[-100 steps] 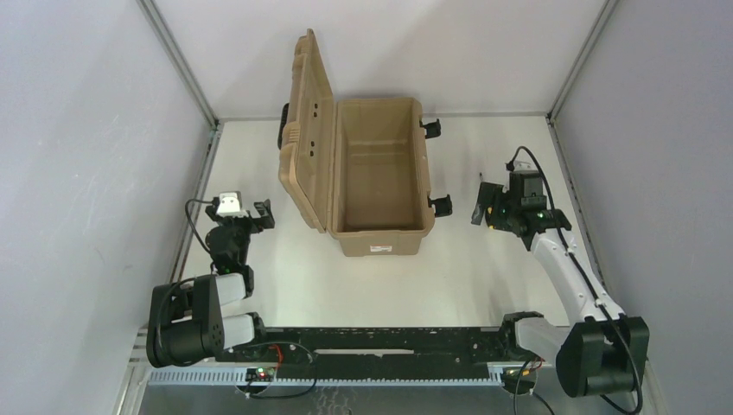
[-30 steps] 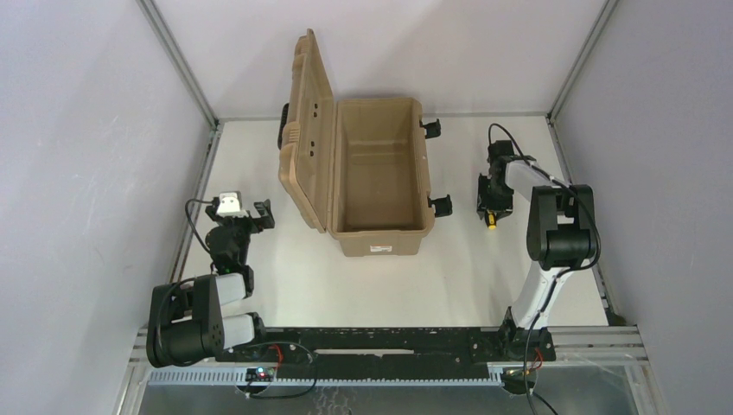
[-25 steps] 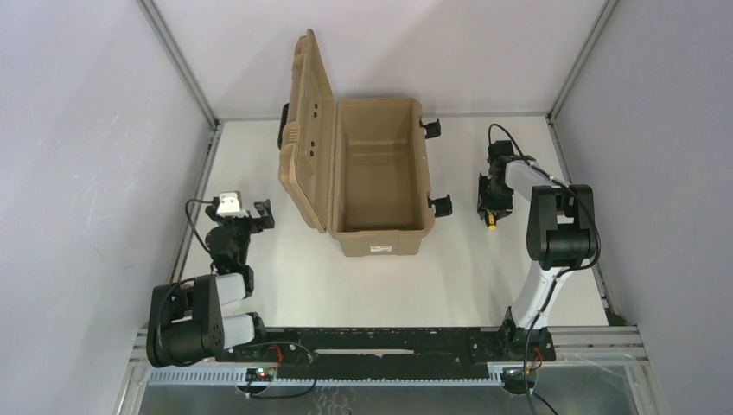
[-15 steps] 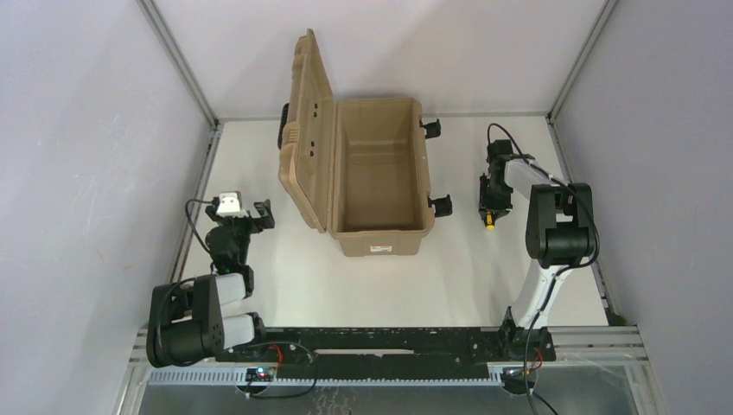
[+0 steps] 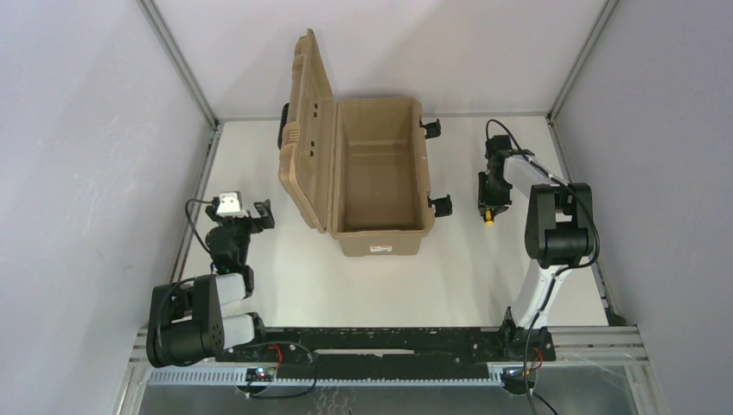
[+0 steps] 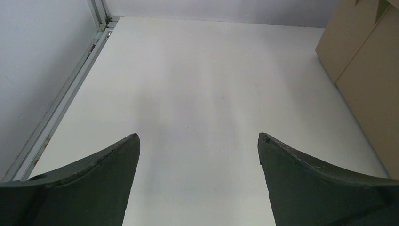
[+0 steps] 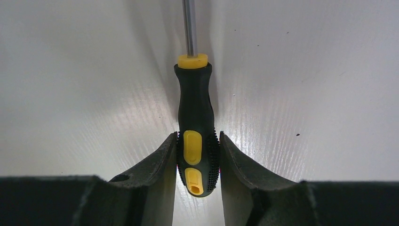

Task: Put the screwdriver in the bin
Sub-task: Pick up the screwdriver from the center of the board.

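table [image 5: 285, 285]: white; carries everything, with both arm bases at its near edge.
bin [image 5: 379, 242]: tan case toward the back middle of the table. Its lid [image 5: 307, 130] stands up along its left side, its mouth faces up, and nothing shows inside.
left fingers [image 6: 110, 165]: spread wide with nothing between them, parked over bare table by the left edge.
right fingers [image 7: 162, 162]: closed on the butt end of the screwdriver handle, 1 finger on each side, low at the table.
screwdriver [image 7: 195, 108]: right of the bin and apart from it, level with the near latch [image 5: 441, 205]. Its shaft points away from the wrist. Whether it has left the table, I cannot tell.
step: the grasp looks made; lift and carry are not yet done.
next move: raise the tool, carry it left over the bin's right rim clear of the 2 latches, and release only above the open mouth. The hold is far back on the handle, so the shaft may sag or swing.
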`<state>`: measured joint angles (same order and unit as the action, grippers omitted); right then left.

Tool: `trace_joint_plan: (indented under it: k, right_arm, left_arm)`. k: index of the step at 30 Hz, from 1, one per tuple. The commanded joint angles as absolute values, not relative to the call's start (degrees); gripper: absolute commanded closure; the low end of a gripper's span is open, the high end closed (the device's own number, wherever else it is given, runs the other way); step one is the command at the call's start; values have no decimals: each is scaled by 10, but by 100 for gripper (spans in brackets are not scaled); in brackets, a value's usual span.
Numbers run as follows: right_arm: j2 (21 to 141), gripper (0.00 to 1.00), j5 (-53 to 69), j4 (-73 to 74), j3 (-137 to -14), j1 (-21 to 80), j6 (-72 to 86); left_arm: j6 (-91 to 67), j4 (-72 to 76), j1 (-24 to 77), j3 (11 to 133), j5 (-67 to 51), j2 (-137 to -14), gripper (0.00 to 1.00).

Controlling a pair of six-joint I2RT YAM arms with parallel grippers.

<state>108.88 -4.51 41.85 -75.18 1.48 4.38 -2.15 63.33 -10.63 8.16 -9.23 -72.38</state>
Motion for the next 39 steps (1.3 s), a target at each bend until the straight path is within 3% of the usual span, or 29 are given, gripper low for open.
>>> trace_joint_plan:
  k: [1, 18, 39]
  right_arm:
    - [1063, 100, -53, 441, -786, 23, 47]
    - [1032, 100, -80, 529, -928, 53, 73]
    - [1057, 100, -119, 685, -1270, 132, 126]
  left_arm:
    - [-27, 692, -105, 71, -93, -725, 0]
    - [-28, 692, -105, 71, -93, -725, 0]
    - [-28, 693, -104, 71, -93, -725, 0]
